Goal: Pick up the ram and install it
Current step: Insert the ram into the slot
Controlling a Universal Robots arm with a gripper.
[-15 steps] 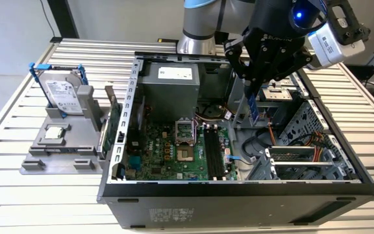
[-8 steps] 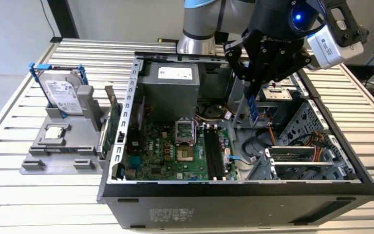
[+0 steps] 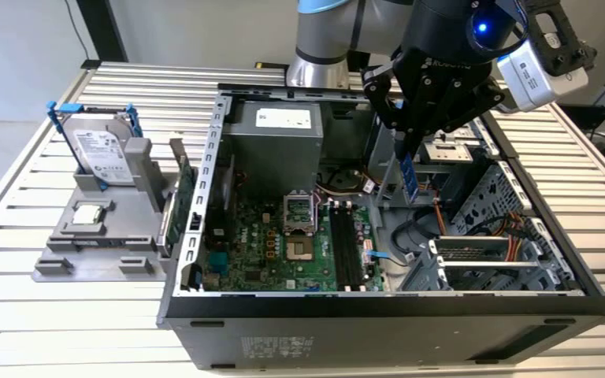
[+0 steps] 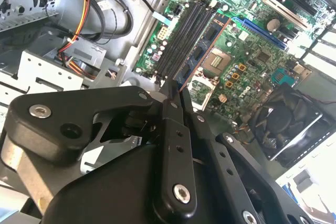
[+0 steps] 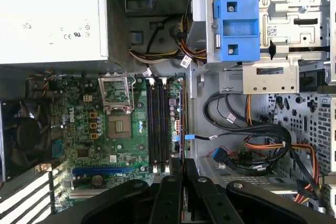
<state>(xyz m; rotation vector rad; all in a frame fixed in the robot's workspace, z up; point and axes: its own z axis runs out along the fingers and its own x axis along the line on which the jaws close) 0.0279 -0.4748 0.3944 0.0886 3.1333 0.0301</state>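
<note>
My gripper [image 3: 406, 153] is shut on the ram [image 3: 412, 181], a thin bluish board that hangs below the fingertips inside the open computer case [image 3: 210, 197]. The ram is up in the air, touching nothing. The black motherboard slots [image 3: 350, 250] lie lower and toward the exterior view's left of it, and they hold no stick. In the first wrist view the ram [image 5: 182, 124] appears edge-on just beside the slots [image 5: 157, 124], running parallel to them, with my gripper [image 5: 182, 169] clamped on its near end. In the second wrist view my gripper [image 4: 172, 95] pinches the ram [image 4: 202, 51] next to the slots [image 4: 184, 35].
A grey fixture [image 3: 61, 264] at the exterior view's left carries a hard drive [image 3: 103, 153], a small silver processor chip [image 3: 89, 213] and a green expansion card [image 3: 182, 209]. Inside the case are the power supply [image 3: 276, 134], the processor socket [image 3: 300, 250], a drive cage [image 3: 491, 260] and loose cables [image 5: 252, 145].
</note>
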